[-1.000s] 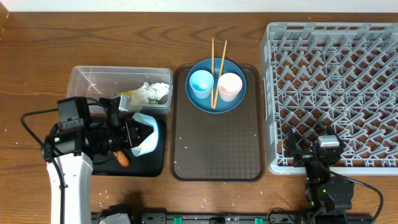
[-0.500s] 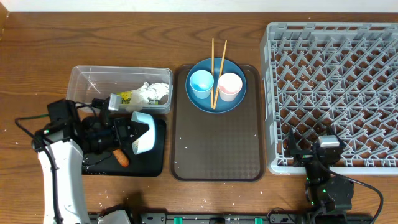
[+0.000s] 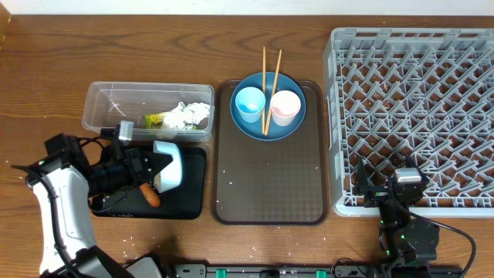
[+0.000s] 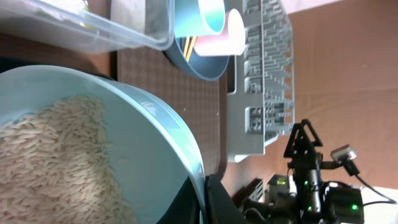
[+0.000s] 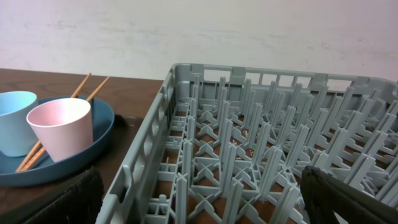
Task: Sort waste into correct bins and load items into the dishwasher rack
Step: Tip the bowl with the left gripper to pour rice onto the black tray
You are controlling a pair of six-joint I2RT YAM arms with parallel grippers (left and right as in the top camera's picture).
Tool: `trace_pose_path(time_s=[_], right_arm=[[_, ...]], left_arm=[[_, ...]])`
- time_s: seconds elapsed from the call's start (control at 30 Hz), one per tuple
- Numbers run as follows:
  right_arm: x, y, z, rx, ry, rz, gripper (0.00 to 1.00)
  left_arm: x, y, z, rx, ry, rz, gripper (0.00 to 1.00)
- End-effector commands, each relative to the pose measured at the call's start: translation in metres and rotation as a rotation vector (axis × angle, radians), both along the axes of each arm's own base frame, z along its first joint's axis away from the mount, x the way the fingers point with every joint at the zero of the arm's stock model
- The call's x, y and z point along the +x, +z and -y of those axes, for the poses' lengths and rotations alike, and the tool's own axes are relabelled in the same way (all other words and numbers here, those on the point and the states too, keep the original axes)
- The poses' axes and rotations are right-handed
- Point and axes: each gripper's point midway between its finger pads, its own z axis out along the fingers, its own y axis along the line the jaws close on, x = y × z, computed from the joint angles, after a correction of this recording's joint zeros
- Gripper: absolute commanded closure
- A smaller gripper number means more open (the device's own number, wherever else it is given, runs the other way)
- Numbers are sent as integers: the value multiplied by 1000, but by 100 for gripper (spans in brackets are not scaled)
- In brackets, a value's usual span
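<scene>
1. The left gripper (image 3: 157, 167) is closed on the rim of the bowl (image 3: 168, 164). In the left wrist view one dark finger (image 4: 210, 198) presses against the bowl's edge.
2. The bowl is held tipped well off level above the black tray (image 3: 189, 202), near the tray's back edge. It cannot be told whether it touches the tray.
3. Rice (image 4: 56, 155) lies heaped inside the bowl.
4. An orange scrap (image 3: 152, 197) lies on the black tray, just below the gripper.
5. The clear tub (image 3: 100, 99) stands directly behind the black tray. A crumpled napkin (image 3: 191, 114) and a snack wrapper (image 3: 157, 120) lie in its front right part, touching each other.
6. The brown serving tray (image 3: 270, 185) sits between the black tray and the rack (image 3: 417, 100).
7. The blue plate (image 3: 245, 127) rests at the back of the serving tray. On it stand the blue cup (image 3: 249, 102) and the pink cup (image 3: 284, 106), upright and side by side.
8. The chopsticks (image 3: 272, 73) lie between the two cups, their far ends reaching past the plate in the air.
9. The right gripper (image 5: 202, 193) sits at the rack's near edge, jaws wide apart, with the fingers (image 5: 74, 199) at either side of the right wrist view.
10. White specks are scattered on the table in front of the black tray.
</scene>
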Motion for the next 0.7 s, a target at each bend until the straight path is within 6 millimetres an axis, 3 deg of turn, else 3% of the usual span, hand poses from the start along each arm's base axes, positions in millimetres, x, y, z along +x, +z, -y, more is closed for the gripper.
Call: trace_pose_path(time_s=[0.0, 0.13, 0.37, 0.67], right_arm=[[0, 0, 3, -1, -13, 0, 1], [0, 0, 3, -1, -13, 0, 1], [0, 0, 3, -1, -13, 0, 1], [0, 0, 3, -1, -13, 0, 1]], left_arm=[[4, 8, -4, -78, 25, 83, 94], [5, 6, -14, -152, 93, 75, 94], [-1, -15, -17, -233, 138, -8, 94], [4, -8, -15, -373, 176, -19, 94]])
